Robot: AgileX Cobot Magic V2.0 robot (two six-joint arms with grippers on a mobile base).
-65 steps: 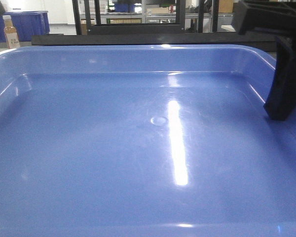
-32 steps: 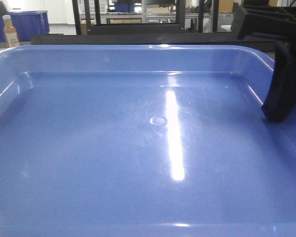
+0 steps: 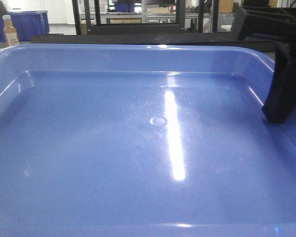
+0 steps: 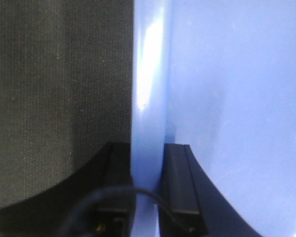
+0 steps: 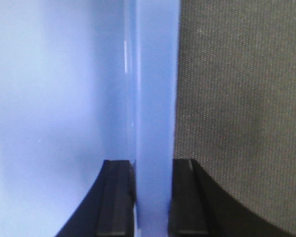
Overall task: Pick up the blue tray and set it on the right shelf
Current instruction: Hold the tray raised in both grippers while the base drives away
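L pincer (image 4: 148, 150) clamped on the blue tray (image 3: 138, 158) rim, one finger (image 4: 177, 177) on each side of the rolled edge, cable (image 4: 113, 195) looping at its base. R pincer (image 5: 153, 165) same: it pinches the opp. rim, inner finger against the tray wall. In front view, the R pincer's black finger hangs over the tray's right edge. Tray fills nearly the whole frame, glossy, light streak down the middle, small round mark (image 3: 158, 120) at centre. Dark woven tabletop (image 4: 59, 89) just outside both rims; can't tell if tray rests on it. Bkgd: bottle (image 3: 10, 30) w/ amber liquid far left, dark-blue bins (image 3: 32, 23) beside it, black frame uprights (image 3: 96, 12).
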